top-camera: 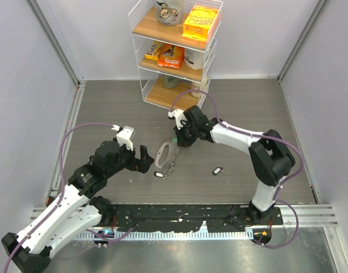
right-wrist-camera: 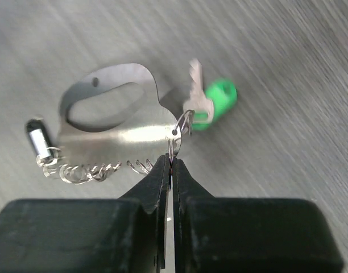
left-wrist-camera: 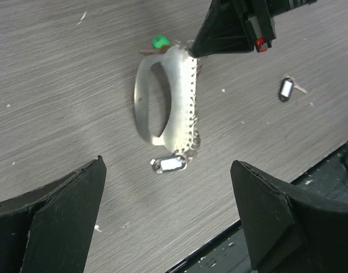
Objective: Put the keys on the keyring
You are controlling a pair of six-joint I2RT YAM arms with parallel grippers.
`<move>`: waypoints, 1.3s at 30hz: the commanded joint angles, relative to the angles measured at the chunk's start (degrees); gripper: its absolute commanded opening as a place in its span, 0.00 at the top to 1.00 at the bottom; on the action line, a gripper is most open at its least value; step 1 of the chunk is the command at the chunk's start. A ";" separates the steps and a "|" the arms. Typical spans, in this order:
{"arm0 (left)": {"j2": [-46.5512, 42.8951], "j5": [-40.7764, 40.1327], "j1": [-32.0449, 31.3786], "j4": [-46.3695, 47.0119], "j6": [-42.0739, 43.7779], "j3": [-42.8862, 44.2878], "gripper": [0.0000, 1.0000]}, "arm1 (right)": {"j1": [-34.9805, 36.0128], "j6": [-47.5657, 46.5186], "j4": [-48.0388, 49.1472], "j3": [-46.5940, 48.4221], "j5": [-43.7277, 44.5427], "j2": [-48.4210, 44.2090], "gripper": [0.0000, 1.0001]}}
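Observation:
The keyring (top-camera: 166, 152) (left-wrist-camera: 177, 96) (right-wrist-camera: 123, 133) is a flat silvery plate with an oval hole and a row of small wire rings along one edge. A bright green piece (left-wrist-camera: 159, 41) (right-wrist-camera: 219, 99) hangs at its far end beside a small silver blade. My right gripper (right-wrist-camera: 169, 162) (top-camera: 178, 141) is shut on a wire ring at that end. A small tag with a white label lies against the last ring at the near end. A key (top-camera: 217, 169) (left-wrist-camera: 286, 89) lies loose on the table to the right. My left gripper (left-wrist-camera: 168, 170) (top-camera: 145, 159) stands open just short of the near tag, holding nothing.
A white wire shelf (top-camera: 174, 51) with boxes and packets stands at the back of the table. The black mounting rail (top-camera: 179, 219) (left-wrist-camera: 310, 227) runs along the near edge. Grey walls close in both sides.

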 commanded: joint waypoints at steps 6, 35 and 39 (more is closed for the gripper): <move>-6.72 17.86 -0.16 9.34 -2.36 -0.80 0.01 | 6.79 -0.43 5.61 -6.91 -1.37 -18.61 0.95; -11.30 41.42 -0.16 32.55 -2.89 1.75 0.03 | 17.70 7.47 -3.97 0.20 -21.24 -42.26 0.95; -10.43 42.74 -0.16 34.22 -2.80 1.31 0.07 | 18.31 9.49 -3.79 1.60 -21.15 -42.52 0.95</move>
